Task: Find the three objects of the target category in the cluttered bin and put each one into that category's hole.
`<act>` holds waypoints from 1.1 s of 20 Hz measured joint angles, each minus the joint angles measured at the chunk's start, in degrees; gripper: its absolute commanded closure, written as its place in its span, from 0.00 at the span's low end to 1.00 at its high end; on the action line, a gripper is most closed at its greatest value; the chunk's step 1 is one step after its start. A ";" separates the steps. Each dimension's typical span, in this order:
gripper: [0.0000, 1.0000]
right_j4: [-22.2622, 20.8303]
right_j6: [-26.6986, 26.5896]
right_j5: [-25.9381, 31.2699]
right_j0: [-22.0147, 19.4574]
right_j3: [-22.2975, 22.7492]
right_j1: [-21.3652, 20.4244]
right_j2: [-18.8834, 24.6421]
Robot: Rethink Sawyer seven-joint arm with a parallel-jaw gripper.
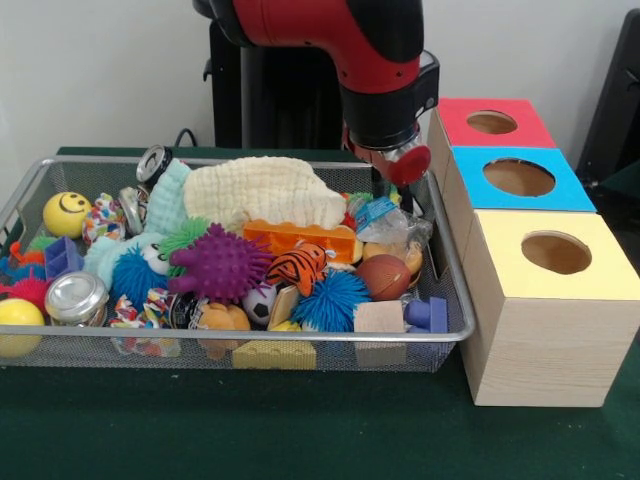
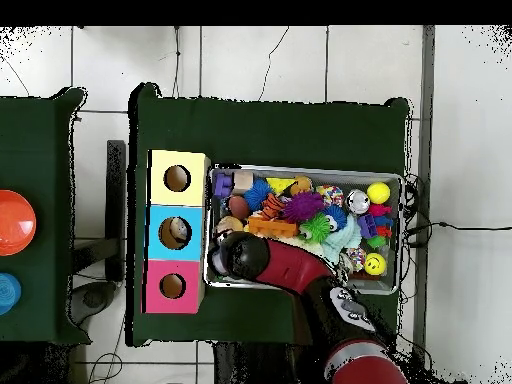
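Wire bin (image 1: 455, 300) of mixed toys, three holed boxes (image 1: 548, 300) beside it, tool (image 1: 400, 170) grip state unclear

The end effector (image 1: 408, 178) drops inside the wire bin's (image 1: 240, 342) far rim at 1 o'clock, and its fingers are hidden among the toys. From overhead, the arm (image 2: 290, 265) covers the bin's 7 o'clock corner and the end effector itself. The arm's upper links are cut off by the front view's top edge. An orange disc (image 2: 14, 222) at 9 o'clock is cropped by the overhead view's edge. Inside the blue box's hole (image 2: 176, 232), something too small to identify shows.
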 measured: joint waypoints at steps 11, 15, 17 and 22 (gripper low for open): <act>0.00 -0.11 0.00 25.19 6.98 -2.22 -12.35 -4.31; 0.00 -0.44 0.00 32.32 7.96 -3.81 -15.40 -5.46; 0.00 -1.37 0.00 31.85 8.11 -4.61 -16.03 -5.94; 0.00 -2.62 0.00 23.80 8.12 -4.86 -15.69 -6.60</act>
